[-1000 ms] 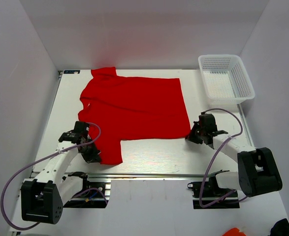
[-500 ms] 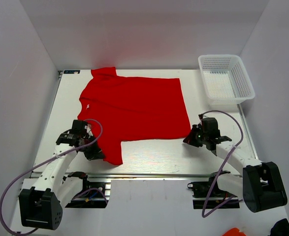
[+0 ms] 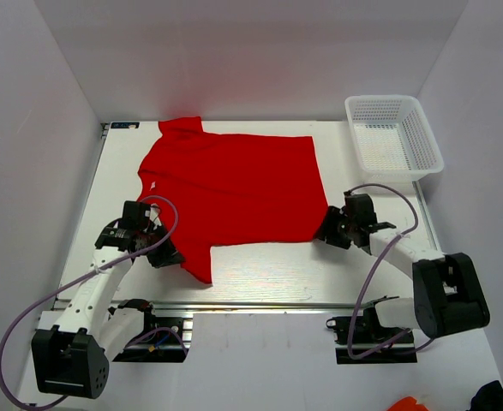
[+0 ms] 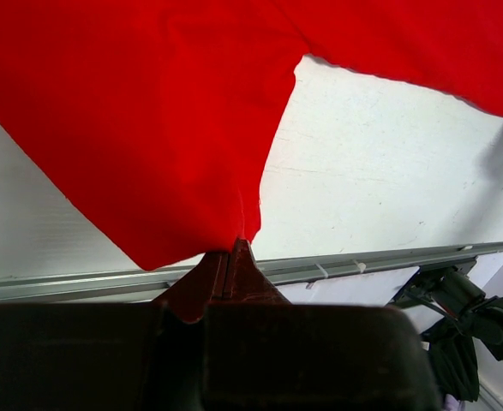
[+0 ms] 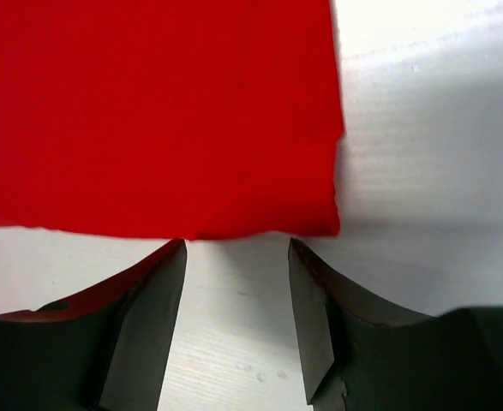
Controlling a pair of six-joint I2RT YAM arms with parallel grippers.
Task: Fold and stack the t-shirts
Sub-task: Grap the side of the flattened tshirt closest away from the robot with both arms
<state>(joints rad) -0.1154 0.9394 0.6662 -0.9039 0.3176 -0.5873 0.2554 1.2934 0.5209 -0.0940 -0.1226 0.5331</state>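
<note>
left fingers clamped on t-shirt sleeve tip, thin bite, could slip; right fingers wide, hem only at their tips, may close on bare worktop

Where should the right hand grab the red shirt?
Best to pinch the shirt at its near right corner, sliding the right gripper in low from the near side. The cloth lies flat on the table, so only a free edge can be pinched, and that corner sits ahead of the open fingers.
</note>
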